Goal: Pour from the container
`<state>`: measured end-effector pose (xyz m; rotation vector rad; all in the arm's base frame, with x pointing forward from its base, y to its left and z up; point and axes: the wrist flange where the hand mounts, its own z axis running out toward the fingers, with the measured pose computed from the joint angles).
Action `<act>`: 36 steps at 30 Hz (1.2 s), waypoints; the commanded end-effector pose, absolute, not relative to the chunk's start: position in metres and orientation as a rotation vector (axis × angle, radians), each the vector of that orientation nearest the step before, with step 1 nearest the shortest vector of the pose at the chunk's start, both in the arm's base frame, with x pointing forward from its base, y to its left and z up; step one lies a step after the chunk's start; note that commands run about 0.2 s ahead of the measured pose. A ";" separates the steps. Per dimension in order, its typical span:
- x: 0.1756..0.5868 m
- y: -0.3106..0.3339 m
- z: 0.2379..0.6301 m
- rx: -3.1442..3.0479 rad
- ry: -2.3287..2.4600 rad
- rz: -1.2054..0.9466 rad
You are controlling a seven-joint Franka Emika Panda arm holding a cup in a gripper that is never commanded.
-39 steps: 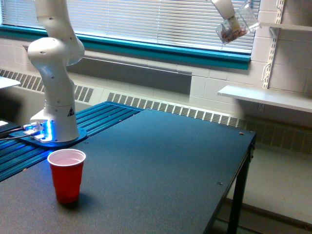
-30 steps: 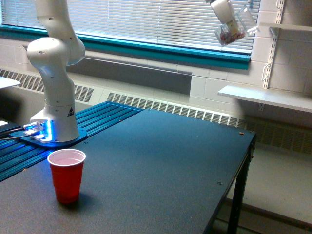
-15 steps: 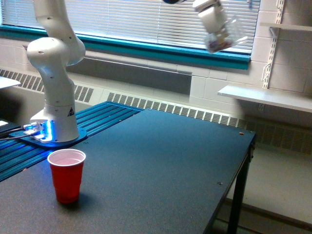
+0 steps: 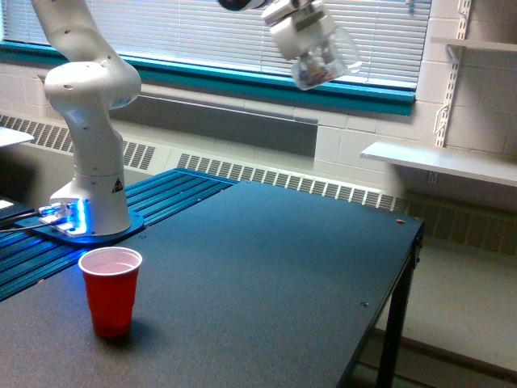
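White Panda gripper (image 4: pixel 311 44) sits high at about 12 o'clock in the exterior view, clamped around the clear transparent plastic container (image 4: pixel 321 58). Container is tilted, mouth pointing toward 2 o'clock, with small reddish-brown bits (image 4: pixel 317 73) bunched in its lower part. Motion blur on the cup, so the exact finger contact is hard to read, but it hangs from the gripper and touches nothing else.

Opaque red plastic party cup (image 4: pixel 111 289) stands upright at 8 o'clock on the dark matte tabletop (image 4: pixel 266 275); it looks empty, though the inside is only partly visible. White robot base (image 4: pixel 87 145) at 9 o'clock, just behind the cup on the blue ribbed mat (image 4: pixel 174 190). One small speck (image 4: pixel 398 220) lies near the table's far edge at 3 o'clock.

Judgement: step in hand is transport, with the container well apart from the red cup, both sideways and in height. Nothing poured yet.

To do it well:
- level the container during the carry; the present tilt risks bits spilling before arrival
- travel toward 8 o'clock and descend until the mouth is just above the red cup's rim, not touching
- centre the lip over the opening before tilting
- tilt slowly; dry bits tend to release in a clump
- avoid bumping the cup: it looks light and easily tipped
- watch clearance from the robot's own base.
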<state>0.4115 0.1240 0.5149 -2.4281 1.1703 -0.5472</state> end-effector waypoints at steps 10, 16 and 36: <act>0.336 0.065 0.495 -2.440 1.516 -0.430; 0.311 0.041 0.489 -2.394 1.644 -0.380; 0.237 -0.049 0.439 -2.079 2.149 -0.139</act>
